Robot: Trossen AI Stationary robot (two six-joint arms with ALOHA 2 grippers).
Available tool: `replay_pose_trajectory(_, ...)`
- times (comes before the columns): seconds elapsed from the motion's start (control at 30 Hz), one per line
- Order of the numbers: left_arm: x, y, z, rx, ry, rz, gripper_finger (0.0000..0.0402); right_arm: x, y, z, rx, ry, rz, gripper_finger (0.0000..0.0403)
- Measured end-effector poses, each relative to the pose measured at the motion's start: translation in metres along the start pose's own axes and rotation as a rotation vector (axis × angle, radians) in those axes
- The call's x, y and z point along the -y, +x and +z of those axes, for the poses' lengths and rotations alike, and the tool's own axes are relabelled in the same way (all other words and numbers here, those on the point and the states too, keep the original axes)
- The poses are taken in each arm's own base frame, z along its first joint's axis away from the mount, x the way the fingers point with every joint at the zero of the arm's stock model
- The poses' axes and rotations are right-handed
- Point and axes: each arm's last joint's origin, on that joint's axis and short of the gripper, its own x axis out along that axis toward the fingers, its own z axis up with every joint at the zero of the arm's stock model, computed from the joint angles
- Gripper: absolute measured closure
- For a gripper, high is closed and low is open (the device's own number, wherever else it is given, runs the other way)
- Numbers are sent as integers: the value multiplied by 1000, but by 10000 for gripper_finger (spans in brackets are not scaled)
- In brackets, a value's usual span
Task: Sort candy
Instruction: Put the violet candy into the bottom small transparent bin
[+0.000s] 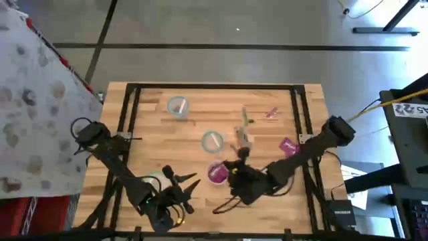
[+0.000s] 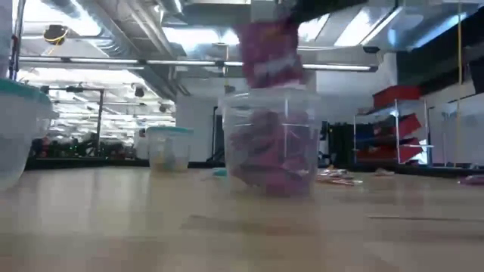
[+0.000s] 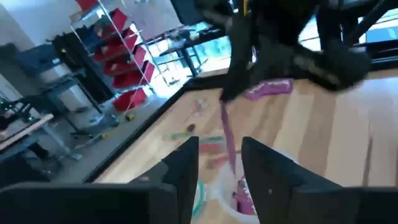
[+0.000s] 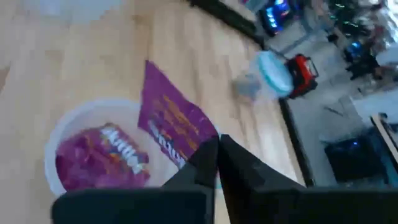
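Note:
A magenta candy packet (image 4: 169,121) hangs from my right gripper (image 4: 216,143), which is shut on it, just above a clear bowl (image 4: 74,124) that holds more magenta packets (image 4: 99,165). In the high view this bowl (image 1: 217,173) sits near the table's front middle, with my right gripper (image 1: 229,167) beside it. My left gripper (image 1: 188,185) hovers open to the bowl's left with nothing between its fingers (image 3: 186,165). Loose candy lies farther back: a magenta packet (image 1: 287,144), a pink piece (image 1: 271,112) and a thin greenish piece (image 1: 247,118). My right gripper pinches one end of the magenta packet (image 4: 194,142) between its two shut fingers, which slant downward. The packet hangs below them, lifted clear of the table, with its lower end (image 2: 268,75) over the bowl's open top.
Two more clear bowls with teal rims stand farther back (image 1: 177,106) and mid-table (image 1: 212,140). Another pale bowl (image 1: 156,179) sits by my left arm near the front. A dark frame (image 1: 214,86) borders the wooden table.

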Motion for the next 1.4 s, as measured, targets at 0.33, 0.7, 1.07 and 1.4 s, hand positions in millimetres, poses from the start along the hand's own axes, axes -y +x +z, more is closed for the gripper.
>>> replay_pose_trajectory(0.33, 0, 0, 0, -2, -8, -2, 294, -33, 21, -13, -95, -98, 301, 402)
replay_pose_trajectory(0.7, 0, 1, 0, -3, -22, -2, 294, -17, 4, 8, -109, -155, 369, 299)
replay_pose_trajectory(1.07, 0, 1, -1, -6, -24, -9, 294, 22, 36, 18, -164, 59, 450, 325)
replay_pose_trajectory(1.4, -1, 4, -5, -37, -11, -41, 294, 16, 76, -22, -192, 170, 580, 384)
